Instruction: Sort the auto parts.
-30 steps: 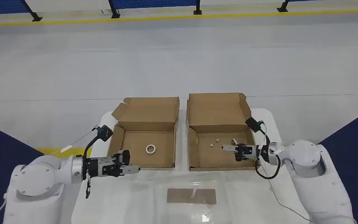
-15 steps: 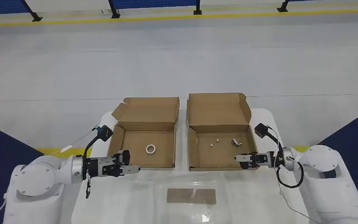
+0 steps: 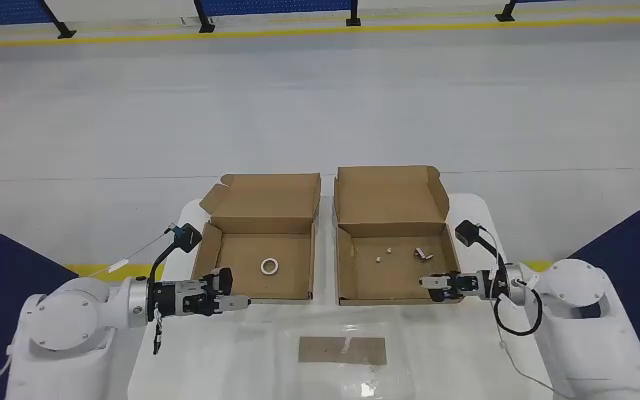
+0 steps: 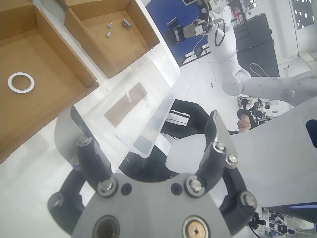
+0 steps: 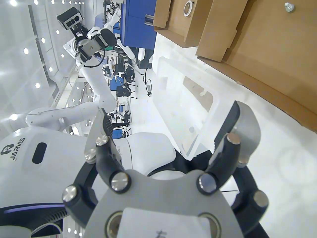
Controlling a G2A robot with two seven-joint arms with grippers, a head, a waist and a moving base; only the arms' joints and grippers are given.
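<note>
Progress: partly sorted, seemingly; nothing in hand.
Left box [image 3: 235, 262]: one white ring [image 3: 269, 266] inside.
Right box [image 3: 365, 278]: two small studs [image 3: 378, 257] and a metal clip [image 3: 421, 252].
Clear tray [image 3: 320, 378]: on worktop [image 3: 250, 328] before both boxes; perhaps tiny bits left, too faint to tell.
Left gripper [image 3: 243, 301]: wide open, empty, near left box's front.
Right gripper [image 3: 425, 283]: wide open, empty, near right box's front.
</note>
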